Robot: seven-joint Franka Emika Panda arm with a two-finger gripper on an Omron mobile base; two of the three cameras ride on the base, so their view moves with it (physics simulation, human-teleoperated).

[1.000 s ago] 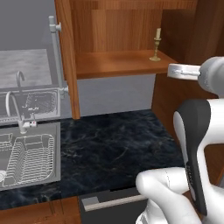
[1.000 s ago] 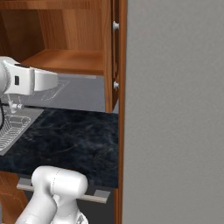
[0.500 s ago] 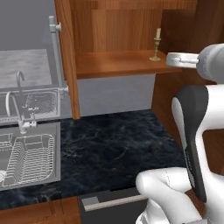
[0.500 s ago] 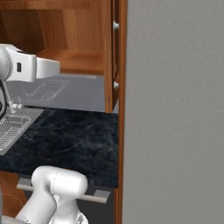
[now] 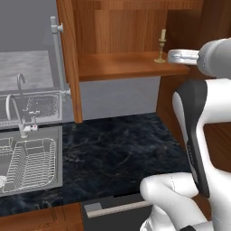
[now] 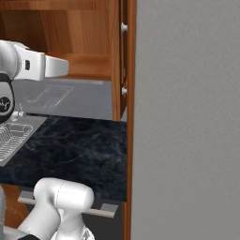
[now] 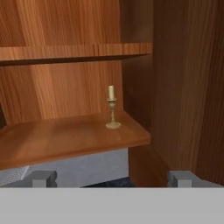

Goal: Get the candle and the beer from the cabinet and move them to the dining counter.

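The gripper (image 5: pixel 170 56) is hovering at the shelf edge of the open cabinet (image 5: pixel 119 31), fingers (image 7: pixel 43 178) spread wide and holding nothing. The candle (image 7: pixel 112 113) is standing upright near the right end of the lower shelf (image 7: pixel 65 138), apart from the fingers. A sound grasp probably calls for advancing level and closing on the brass stem, not the wax.

The candle (image 7: pixel 112 108) stands upright on the cabinet (image 7: pixel 65 135) shelf — near its right wall.
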